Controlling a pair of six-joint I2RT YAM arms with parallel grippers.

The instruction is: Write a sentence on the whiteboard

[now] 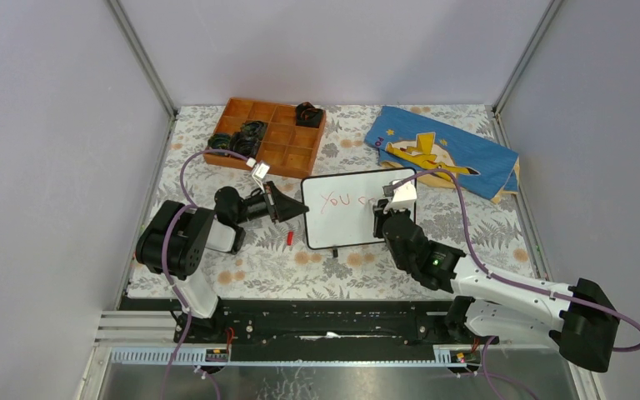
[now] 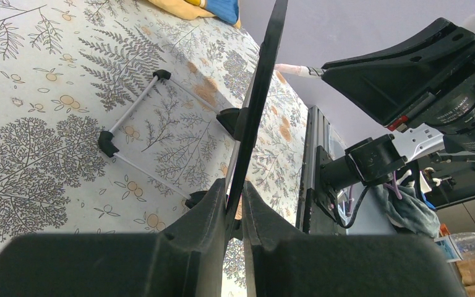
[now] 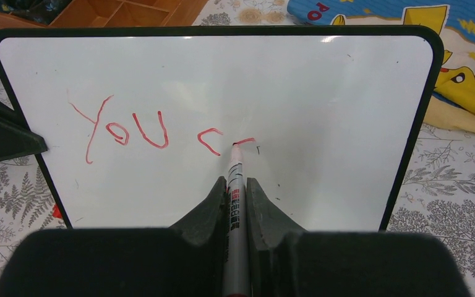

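The whiteboard point(image 1: 354, 223) stands propped up at mid-table, its white face toward the arms. Red marker writing, the sentence point(image 3: 124, 130), reads "You c" followed by a short fresh stroke. My left gripper point(image 2: 235, 192) is shut on the board's left edge, seen edge-on as a black frame point(image 2: 256, 105) between the fingers. In the top view, that left gripper point(image 1: 298, 208) sits at the board's left side. My right gripper point(image 3: 237, 185) is shut on a silver marker point(image 3: 234, 167), whose red tip touches the board at the end of the fresh stroke. From above, the right gripper point(image 1: 379, 215) is in front of the board's right half.
An orange compartment tray point(image 1: 271, 133) with dark items stands at the back left. A blue cloth with a yellow figure point(image 1: 442, 150) lies at the back right. A small red cap point(image 1: 290, 237) lies on the patterned tablecloth near the board's lower left. The board's wire stand point(image 2: 136, 108) rests behind it.
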